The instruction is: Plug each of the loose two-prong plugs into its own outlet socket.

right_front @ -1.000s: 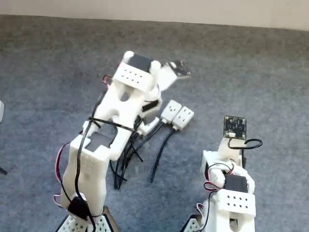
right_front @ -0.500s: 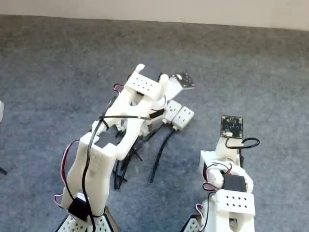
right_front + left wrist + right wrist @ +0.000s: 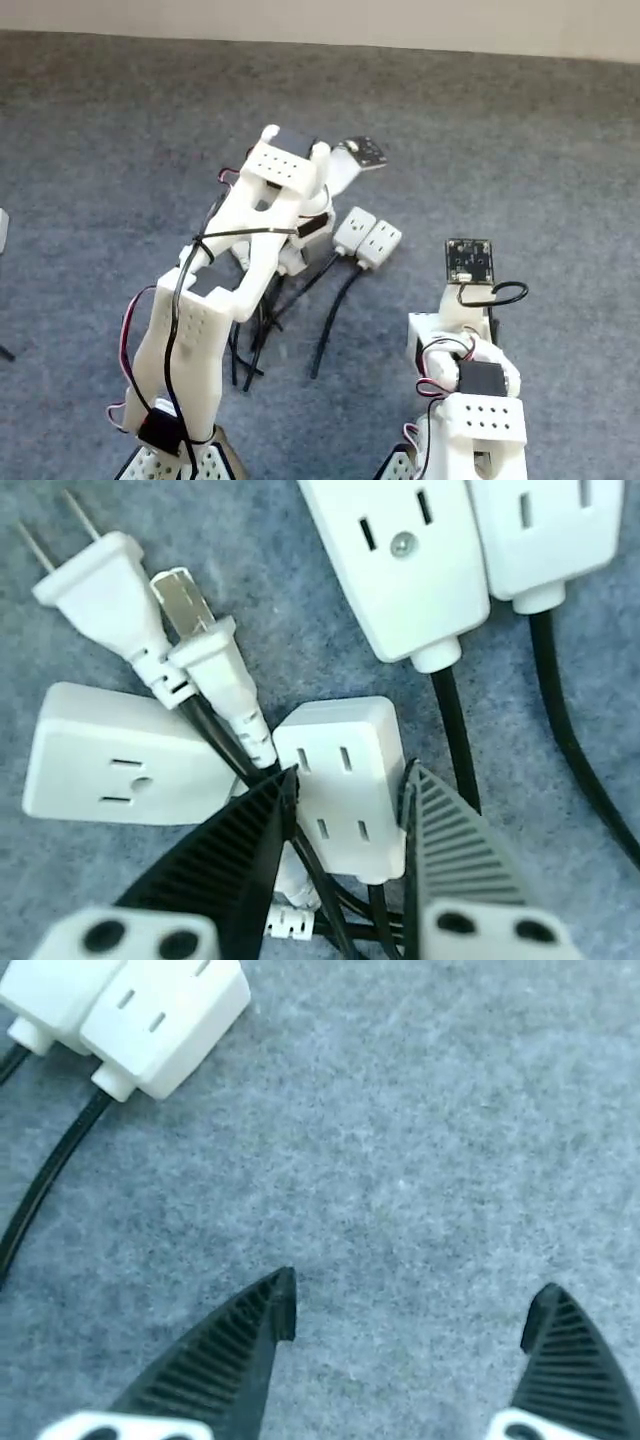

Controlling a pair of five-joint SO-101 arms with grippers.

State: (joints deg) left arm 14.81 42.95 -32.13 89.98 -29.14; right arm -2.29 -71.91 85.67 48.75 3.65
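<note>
Lower right in the high view, our right gripper hangs spread over grey carpet; mid-frame, our left gripper, now lowered, pinches a small white plastic outlet block; white two-prong plugs beside it lie unplugged.

Grey carpet covering the whole surface, pale wall strip along the far edge

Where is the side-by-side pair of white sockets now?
High view: the paired sockets lie on the carpet mid-table, between the arms, close beside the left arm, black cords trailing toward the bases.
</note>
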